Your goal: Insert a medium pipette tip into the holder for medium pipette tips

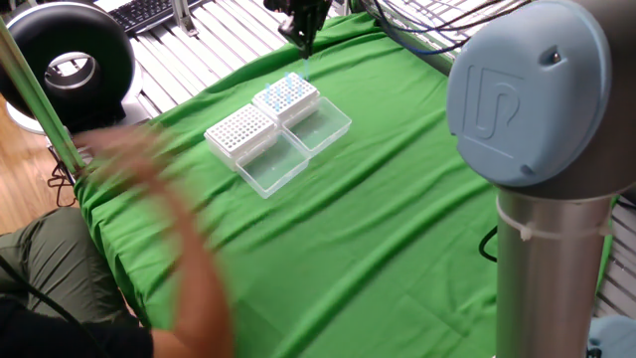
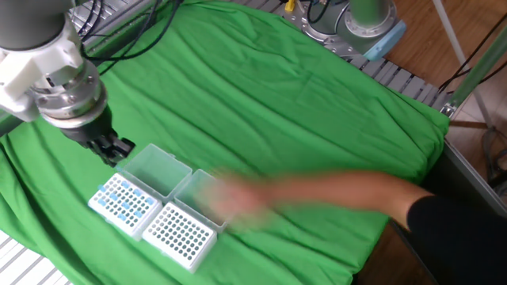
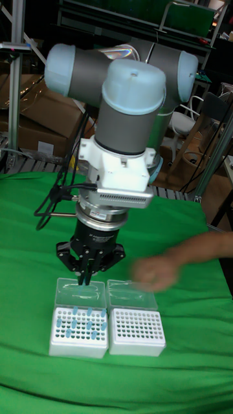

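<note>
The gripper, fingers pinched nearly together, apparently holding a tip, hovers above the blue-tipped rack; the person's blurred hand nearby could knock the racks askew.

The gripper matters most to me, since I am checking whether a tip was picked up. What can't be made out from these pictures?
- The gripper: its fingers appear to hold a pipette tip; cut by the top edge in one fixed view.
- The person's hand: motion-blurred in every view, so its pose is unclear.
- The empty rack: its open lid is partly veiled by the blurred hand in the other fixed view.
</note>
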You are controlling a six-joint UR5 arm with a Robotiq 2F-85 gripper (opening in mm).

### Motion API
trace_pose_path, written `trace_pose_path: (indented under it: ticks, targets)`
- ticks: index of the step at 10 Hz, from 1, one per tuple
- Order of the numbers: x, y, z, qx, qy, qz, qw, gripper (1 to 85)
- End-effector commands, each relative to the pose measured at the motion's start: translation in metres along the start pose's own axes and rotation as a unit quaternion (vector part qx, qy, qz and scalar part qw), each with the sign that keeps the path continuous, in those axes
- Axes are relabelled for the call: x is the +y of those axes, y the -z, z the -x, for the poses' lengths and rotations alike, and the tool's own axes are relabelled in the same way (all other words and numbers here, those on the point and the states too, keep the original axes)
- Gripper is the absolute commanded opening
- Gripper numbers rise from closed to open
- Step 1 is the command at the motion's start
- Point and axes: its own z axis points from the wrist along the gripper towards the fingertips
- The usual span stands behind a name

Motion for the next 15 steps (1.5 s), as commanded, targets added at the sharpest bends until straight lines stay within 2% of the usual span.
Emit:
trace_pose_path:
  ticks: [1, 2, 3, 4, 6, 7, 8, 10, 12, 13, 15]
  targets:
    - [0.044, 0.003, 0.000, -0.001, -0.035, 0.031, 0.9989, 1.0]
    - [0.046, 0.000, -0.001, -0.002, -0.035, 0.017, 0.9992, 1.0]
    - [0.035, 0.000, -0.005, 0.004, -0.020, -0.004, 0.9998, 1.0]
    - [0.024, 0.000, -0.008, 0.012, 0.009, -0.026, 0.9996, 1.0]
    - [0.012, 0.001, -0.011, 0.021, 0.076, -0.046, 0.9958, 1.0]
    - [0.013, 0.001, -0.007, 0.015, 0.111, -0.044, 0.9928, 1.0]
    - [0.020, 0.000, -0.003, 0.005, 0.128, -0.033, 0.9912, 1.0]
    - [0.016, 0.000, -0.007, 0.013, 0.107, -0.039, 0.9934, 1.0]
    - [0.043, -0.001, 0.005, 0.005, 0.085, -0.021, 0.9961, 1.0]
    - [0.050, -0.003, 0.007, 0.001, 0.082, -0.008, 0.9966, 1.0]
    - [0.056, -0.010, 0.017, -0.009, 0.078, -0.004, 0.9969, 1.0]
